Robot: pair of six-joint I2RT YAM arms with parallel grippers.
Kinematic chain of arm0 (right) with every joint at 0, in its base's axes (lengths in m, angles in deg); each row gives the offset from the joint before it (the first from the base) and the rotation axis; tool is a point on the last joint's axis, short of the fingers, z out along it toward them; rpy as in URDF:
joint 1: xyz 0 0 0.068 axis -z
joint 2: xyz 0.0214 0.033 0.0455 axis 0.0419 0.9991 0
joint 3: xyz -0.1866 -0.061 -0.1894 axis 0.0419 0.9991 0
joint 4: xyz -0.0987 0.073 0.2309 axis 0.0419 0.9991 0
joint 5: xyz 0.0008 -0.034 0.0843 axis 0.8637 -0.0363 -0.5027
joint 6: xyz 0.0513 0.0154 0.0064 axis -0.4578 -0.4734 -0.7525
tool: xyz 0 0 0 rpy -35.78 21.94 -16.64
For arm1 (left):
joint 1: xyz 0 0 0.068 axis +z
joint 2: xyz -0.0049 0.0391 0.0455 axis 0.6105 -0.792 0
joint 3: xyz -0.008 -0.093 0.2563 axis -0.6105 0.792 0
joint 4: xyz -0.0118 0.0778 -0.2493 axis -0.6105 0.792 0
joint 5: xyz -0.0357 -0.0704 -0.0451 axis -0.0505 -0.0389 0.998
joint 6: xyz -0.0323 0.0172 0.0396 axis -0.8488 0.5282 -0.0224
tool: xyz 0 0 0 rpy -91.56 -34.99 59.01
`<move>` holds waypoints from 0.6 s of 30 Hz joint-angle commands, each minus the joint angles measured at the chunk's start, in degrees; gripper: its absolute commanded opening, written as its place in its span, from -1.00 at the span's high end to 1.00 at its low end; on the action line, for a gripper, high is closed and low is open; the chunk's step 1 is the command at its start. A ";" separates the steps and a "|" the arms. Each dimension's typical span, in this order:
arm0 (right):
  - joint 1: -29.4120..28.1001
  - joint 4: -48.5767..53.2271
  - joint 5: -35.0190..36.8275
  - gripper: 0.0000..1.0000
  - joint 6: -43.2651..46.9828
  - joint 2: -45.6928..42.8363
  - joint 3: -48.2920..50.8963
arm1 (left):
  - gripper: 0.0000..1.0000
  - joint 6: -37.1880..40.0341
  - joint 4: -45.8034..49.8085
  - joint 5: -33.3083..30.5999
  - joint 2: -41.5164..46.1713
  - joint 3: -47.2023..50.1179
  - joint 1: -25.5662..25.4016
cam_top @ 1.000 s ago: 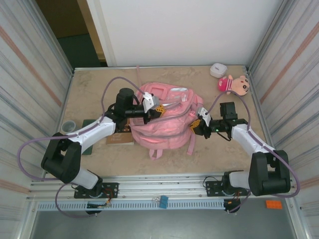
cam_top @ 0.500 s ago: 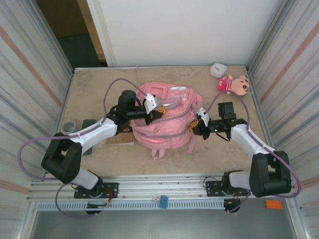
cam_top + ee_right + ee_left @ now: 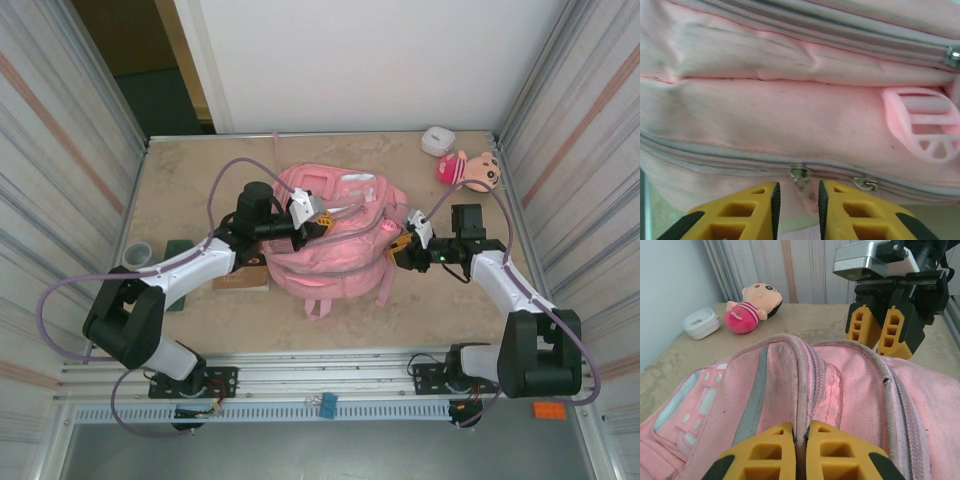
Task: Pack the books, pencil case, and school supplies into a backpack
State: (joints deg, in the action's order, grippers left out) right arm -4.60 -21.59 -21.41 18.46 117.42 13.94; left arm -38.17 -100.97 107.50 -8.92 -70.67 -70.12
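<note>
Pink backpack [image 3: 855, 405] between closed L fingers [image 3: 765, 452]

Book [image 3: 238, 283] half hidden by backpack [image 3: 330, 250]; right pincer [image 3: 797, 192] grip on zip pull [image 3: 800, 175] unclear.

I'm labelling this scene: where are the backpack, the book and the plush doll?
backpack [image 3: 335, 262]: top view, its pink fabric near the middle
book [image 3: 238, 283]: top view, cover strip left of the backpack
plush doll [image 3: 742, 320]: left wrist view, its pink body

right claw [image 3: 403, 243] drew back rightward slightly.
</note>
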 commanded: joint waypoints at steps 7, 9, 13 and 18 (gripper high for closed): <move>-1.74 -0.11 0.28 0.25 2.23 5.76 -2.15 | 1.00 -0.17 -6.95 2.64 2.81 -0.79 -0.03; -2.69 -0.28 0.79 0.26 2.41 7.09 -2.78 | 1.00 -0.20 -6.98 2.92 2.80 -0.79 -0.03; -3.24 0.94 -1.30 0.66 3.17 7.98 -4.16 | 1.00 -0.34 -6.59 1.68 2.80 -0.79 -0.02; -3.59 4.35 -2.96 1.00 3.63 4.17 -4.00 | 1.00 2.09 -3.78 -8.72 2.69 -0.77 -1.83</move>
State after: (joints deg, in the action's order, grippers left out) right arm -7.60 -20.30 -21.54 21.32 124.46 11.19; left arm -37.69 -100.88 104.83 -8.92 -70.67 -70.88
